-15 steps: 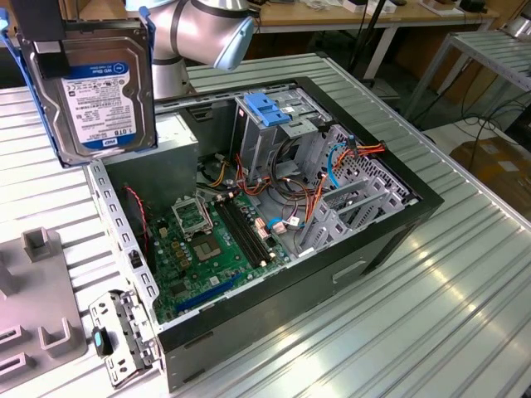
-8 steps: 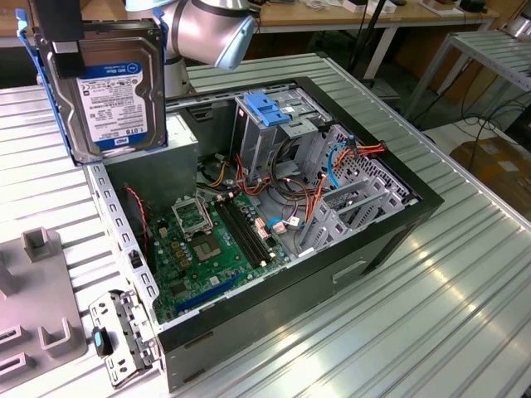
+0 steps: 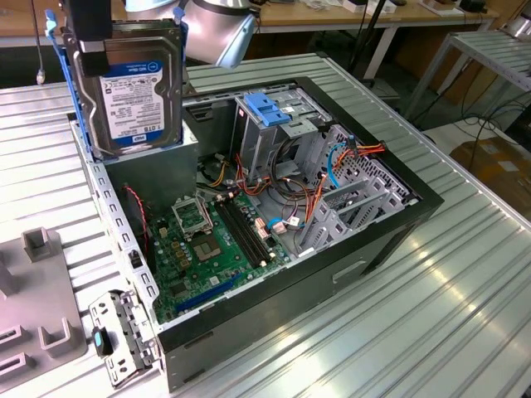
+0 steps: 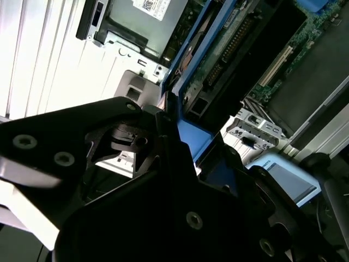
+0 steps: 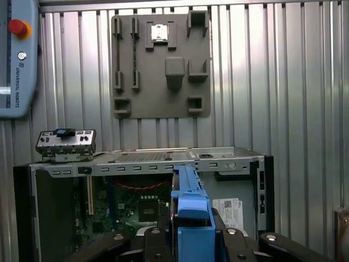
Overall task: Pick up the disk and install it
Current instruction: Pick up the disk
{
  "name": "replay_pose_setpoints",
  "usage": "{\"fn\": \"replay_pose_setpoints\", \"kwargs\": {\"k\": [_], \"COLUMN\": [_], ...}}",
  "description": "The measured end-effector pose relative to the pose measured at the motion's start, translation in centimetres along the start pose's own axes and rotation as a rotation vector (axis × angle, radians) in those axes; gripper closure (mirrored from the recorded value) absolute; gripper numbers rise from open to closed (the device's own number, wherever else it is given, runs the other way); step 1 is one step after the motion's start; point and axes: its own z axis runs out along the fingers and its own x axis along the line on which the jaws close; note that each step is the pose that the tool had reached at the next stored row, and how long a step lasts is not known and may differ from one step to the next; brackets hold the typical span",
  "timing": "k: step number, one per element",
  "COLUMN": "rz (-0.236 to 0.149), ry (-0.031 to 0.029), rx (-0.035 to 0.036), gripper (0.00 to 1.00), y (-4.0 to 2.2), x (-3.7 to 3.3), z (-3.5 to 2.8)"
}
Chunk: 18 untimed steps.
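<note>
Disk (image 3: pixel 137 95): hung in the air over 1 corner of the open computer case (image 3: pixel 373 249). Stood up on its edge, sticker side facing out. Had 2 bright blue rails down its sides. Was held at its top by the gripper (image 3: pixel 87 41), with the fingers (image 5: pixel 155 245) squeezed tight on its blue end, as seen in the first wrist view. Was very close to the grey metal box (image 3: pixel 153 170) in that corner of the case; could not tell if touching. Saw a green board (image 3: pixel 207 240) flat on the floor of the case. Saw a light blue block (image 3: pixel 267 108) on a metal cage (image 3: pixel 257 141) inside the case. Saw red and orange wires (image 3: pixel 365 151) near 1 side wall of the case. Saw a grey holder plate (image 5: pixel 161 63) on the ribbed table (image 3: pixel 440 315), beside the case.
</note>
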Motion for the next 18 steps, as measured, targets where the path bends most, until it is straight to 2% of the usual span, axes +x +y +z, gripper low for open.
{"fn": "replay_pose_setpoints", "kwargs": {"k": [2,13,18], "rz": [0.0,0.0,0.0], "ry": [0.0,0.0,0.0], "rx": [0.0,0.0,0.0], "gripper": [0.63,0.63,0.63], "y": [-0.65,-2.41,-2.83], "x": [0.03,0.01,0.33], "z": [0.03,0.11,0.16]}}
